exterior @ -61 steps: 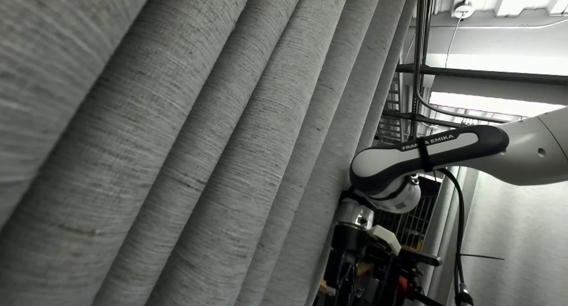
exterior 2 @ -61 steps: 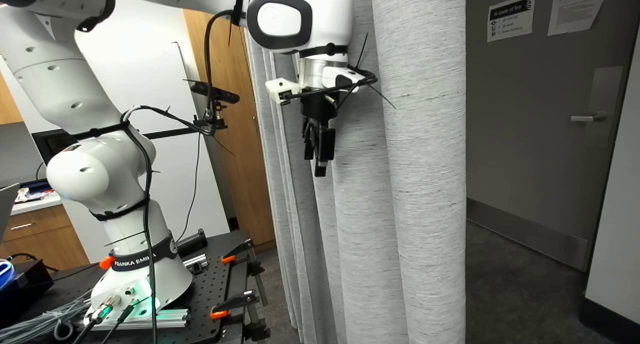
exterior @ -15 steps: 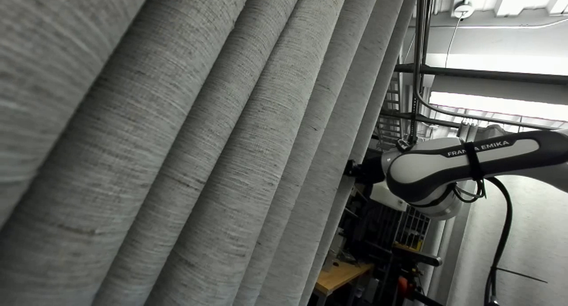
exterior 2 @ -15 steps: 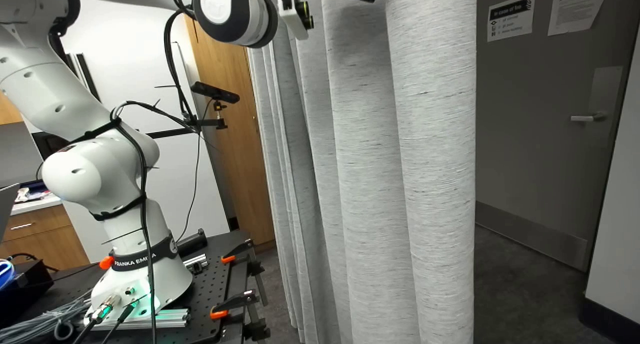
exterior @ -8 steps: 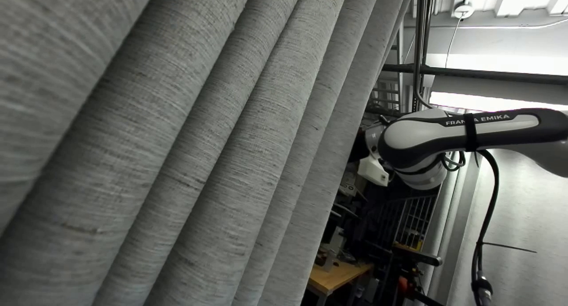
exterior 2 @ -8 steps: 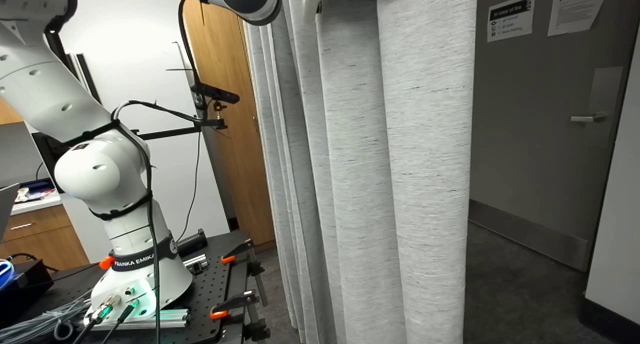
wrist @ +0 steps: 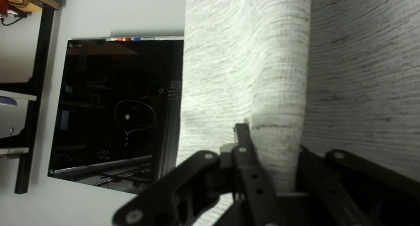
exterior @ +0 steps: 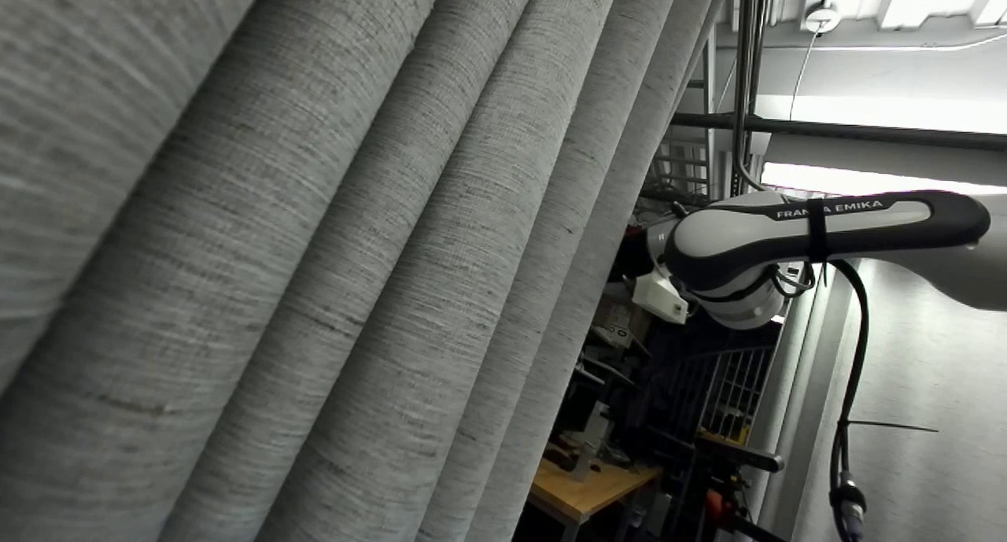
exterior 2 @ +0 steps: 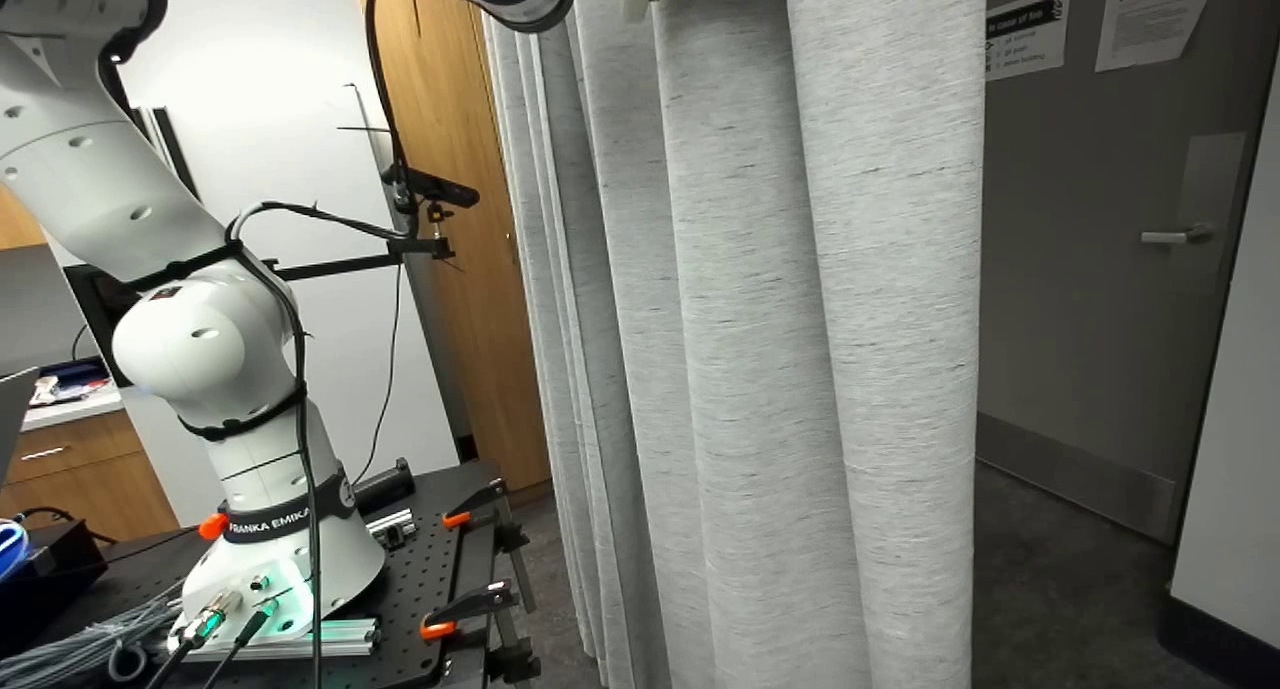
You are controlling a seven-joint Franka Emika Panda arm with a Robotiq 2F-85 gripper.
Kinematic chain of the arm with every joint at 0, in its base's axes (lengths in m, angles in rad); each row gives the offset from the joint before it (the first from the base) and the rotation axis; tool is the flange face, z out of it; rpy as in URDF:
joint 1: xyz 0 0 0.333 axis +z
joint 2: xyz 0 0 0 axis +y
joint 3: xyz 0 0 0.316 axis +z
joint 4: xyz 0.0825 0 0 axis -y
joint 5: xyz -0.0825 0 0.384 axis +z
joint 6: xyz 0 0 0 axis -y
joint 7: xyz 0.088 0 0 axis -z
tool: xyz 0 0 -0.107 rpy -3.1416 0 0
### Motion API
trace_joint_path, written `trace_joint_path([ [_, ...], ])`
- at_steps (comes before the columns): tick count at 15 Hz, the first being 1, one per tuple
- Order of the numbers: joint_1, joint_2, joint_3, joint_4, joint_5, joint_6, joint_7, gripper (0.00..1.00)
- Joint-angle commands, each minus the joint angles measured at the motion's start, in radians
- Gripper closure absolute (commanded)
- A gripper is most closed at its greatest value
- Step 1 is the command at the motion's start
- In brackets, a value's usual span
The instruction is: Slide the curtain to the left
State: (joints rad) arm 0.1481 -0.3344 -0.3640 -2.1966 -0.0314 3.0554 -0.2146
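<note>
The light-grey curtain hangs in deep folds and shows in both exterior views. In the wrist view, one vertical fold of the curtain runs down into my gripper, which is shut around it. One dark finger presses on the near face, with a crease rising from its tip. The opposite finger is mostly hidden behind the cloth. An exterior view shows the arm's white link beside the curtain's free edge, with the fingertips out of sight there. The curtain fills the middle of an exterior view, gripper above the frame.
A grey door stands beyond the curtain's free edge. The robot's black mounting table carries clamps. A camera on a bar sits near the arm. Behind the curtain are a black board and a wooden desk.
The arm has risen beside the curtain since the earliest frames. In the last half second the curtain's free edge has shifted toward the door, and my fingers have come together on the fold.
</note>
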Motion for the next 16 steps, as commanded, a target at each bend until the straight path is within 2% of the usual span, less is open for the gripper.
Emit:
trace_joint_path([
  [1, 0.027, -0.004, 0.006, 0.002, 0.001, -0.025, -0.012, 1.0],
  [2, 0.002, -0.005, 0.039, -0.014, -0.024, -0.007, 0.008, 1.0],
  [4, -0.006, -0.012, 0.081, -0.038, -0.041, -0.003, 0.025, 1.0],
  [5, -0.046, -0.007, 0.139, -0.046, -0.023, 0.004, 0.021, 1.0],
  [7, -0.088, -0.01, 0.227, -0.079, -0.083, 0.038, 0.094, 1.0],
  [11, -0.201, -0.006, 0.457, -0.127, -0.178, 0.08, 0.209, 1.0],
  [16, -0.401, -0.041, 0.735, -0.127, -0.296, 0.054, 0.264, 1.0],
])
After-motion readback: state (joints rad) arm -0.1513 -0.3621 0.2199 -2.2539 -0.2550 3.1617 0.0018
